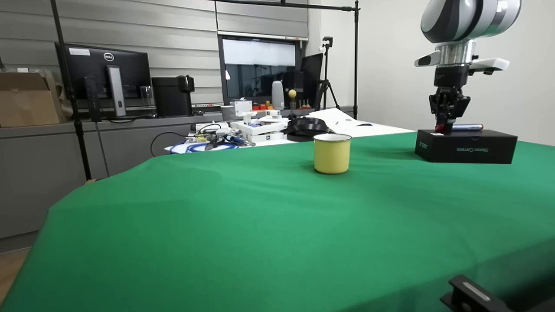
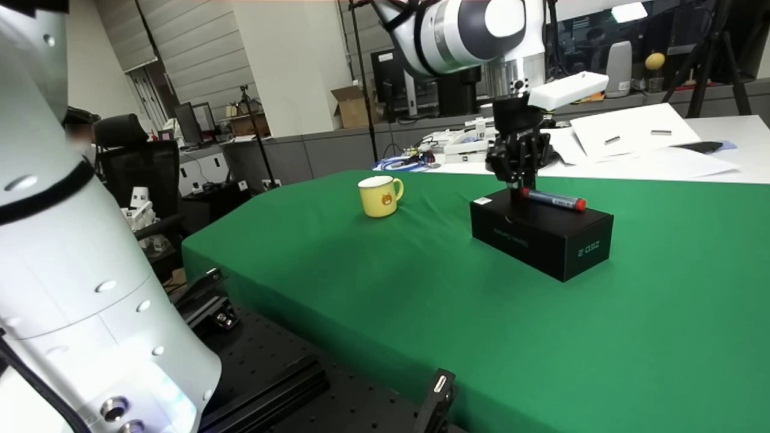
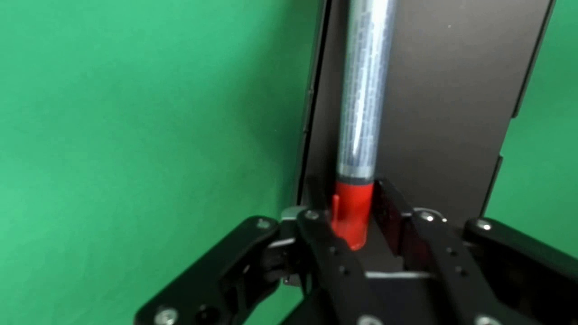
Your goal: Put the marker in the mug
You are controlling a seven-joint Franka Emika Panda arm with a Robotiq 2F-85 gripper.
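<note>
The marker (image 3: 365, 99) has a greyish body and red ends. It lies along the top of the flat black box, near one long edge, and shows in both exterior views (image 1: 468, 127) (image 2: 553, 199). My gripper (image 3: 348, 192) points down with its fingers close on both sides of the marker's red cap. It is still closing on the cap at the box top, also in both exterior views (image 1: 444, 128) (image 2: 518, 189). The pale yellow mug (image 1: 331, 155) stands upright on the green cloth; an exterior view (image 2: 379, 198) shows its handle. It is out of the wrist view.
The black box (image 2: 523, 234) stands on the green cloth (image 1: 217, 225), under the gripper. A white desk with clutter (image 1: 260, 130) is behind the table. Black rail brackets (image 2: 436, 400) are at the table's near edge, beside the white robot base (image 2: 90, 270).
</note>
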